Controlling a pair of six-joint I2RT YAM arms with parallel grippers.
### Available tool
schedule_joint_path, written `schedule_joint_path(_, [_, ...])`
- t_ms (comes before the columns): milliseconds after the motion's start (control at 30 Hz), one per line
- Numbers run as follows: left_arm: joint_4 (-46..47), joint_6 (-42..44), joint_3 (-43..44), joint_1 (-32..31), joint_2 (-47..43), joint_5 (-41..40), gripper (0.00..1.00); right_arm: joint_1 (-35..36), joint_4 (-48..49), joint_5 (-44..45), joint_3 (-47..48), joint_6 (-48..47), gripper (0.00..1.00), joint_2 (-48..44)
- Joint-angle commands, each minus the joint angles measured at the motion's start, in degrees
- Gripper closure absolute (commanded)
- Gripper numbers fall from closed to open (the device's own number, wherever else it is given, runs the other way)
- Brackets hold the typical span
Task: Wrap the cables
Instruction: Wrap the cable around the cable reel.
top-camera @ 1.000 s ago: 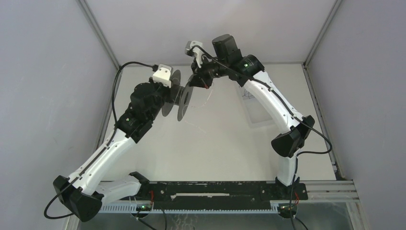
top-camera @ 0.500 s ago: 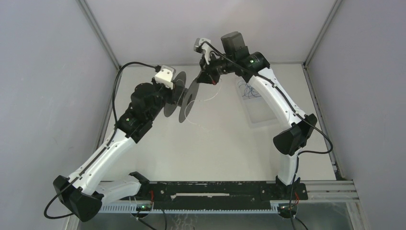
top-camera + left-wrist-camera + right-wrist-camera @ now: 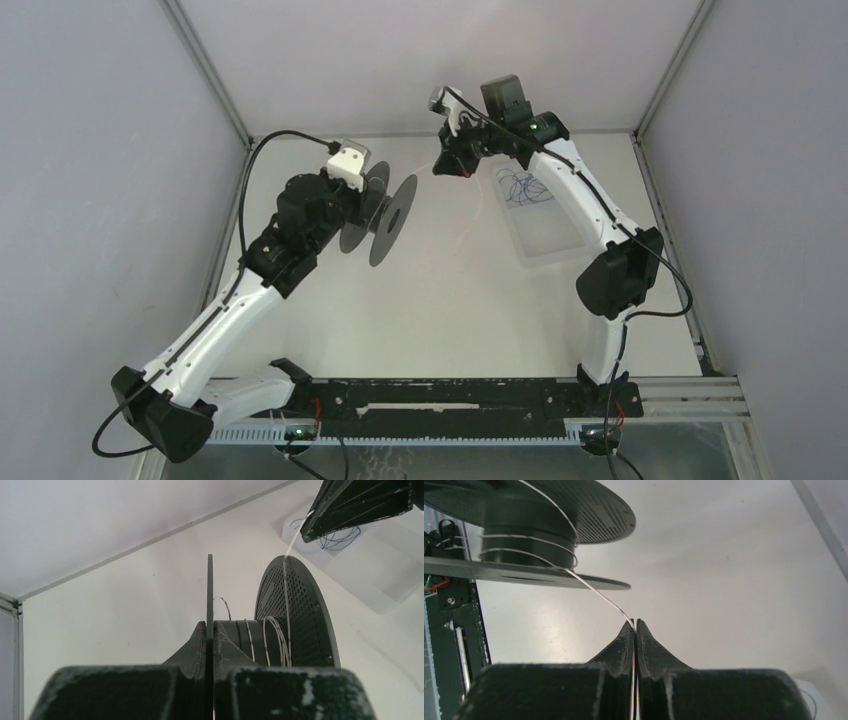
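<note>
My left gripper [image 3: 210, 630] is shut on the thin near flange of a black spool [image 3: 385, 205], held up on edge above the table. A few turns of the thin whitish cable [image 3: 270, 635] lie round the spool's hub, and one strand climbs over the perforated far flange [image 3: 300, 610]. From the spool [image 3: 529, 535] the cable [image 3: 594, 587] runs in a curve down into my right gripper [image 3: 634, 625], which is shut on it. That right gripper [image 3: 446, 165] hangs to the right of the spool, a short gap away.
A clear shallow tray [image 3: 550, 240] lies at the back right under the right arm, with a tangle of thin blue wire [image 3: 525, 188] in it. Grey walls close in the table on the left, back and right.
My right gripper has moved right and towards the back, away from the spool, with the cable in it. The spool has shifted slightly right in the left gripper's hold.
</note>
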Motion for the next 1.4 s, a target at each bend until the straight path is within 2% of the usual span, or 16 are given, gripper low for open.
schedule_joint_path(0, [-0.9, -1.5, 4.6, 1.3, -1.6, -0.6, 1.00, -2.4, 5.9, 1.9, -4.3, -1.1, 0.92, -0.8])
schedule_joint_path(367, [-2.7, -6.5, 8.2, 3.2, -1.2, 1.5, 1.00, -2.7, 12.9, -0.4, -16.4, 2.3, 0.92, -0.4])
schedule_joint_path(567, [-3.4, -10.7, 9.9, 3.9, -0.6, 6.0, 1.00, -2.7, 19.2, -3.7, -21.0, 9.4, 0.92, 1.5])
schedule_joint_path(833, [-4.0, -18.7, 10.4, 8.8, -1.0, 10.6, 1.00, -2.7, 26.0, -7.7, -25.2, 18.4, 0.94, 4.8])
schedule_joint_path(1100, [-6.1, -27.5, 12.5, 10.4, 0.0, 6.1, 1.00, -1.9, 44.3, -13.2, -40.1, 36.0, 0.93, 3.9])
schedule_joint_path(1367, [-8.6, -34.8, 15.0, 13.8, 1.8, 2.8, 1.00, 4.1, 52.0, -12.3, -46.1, 41.9, 0.91, 3.0])
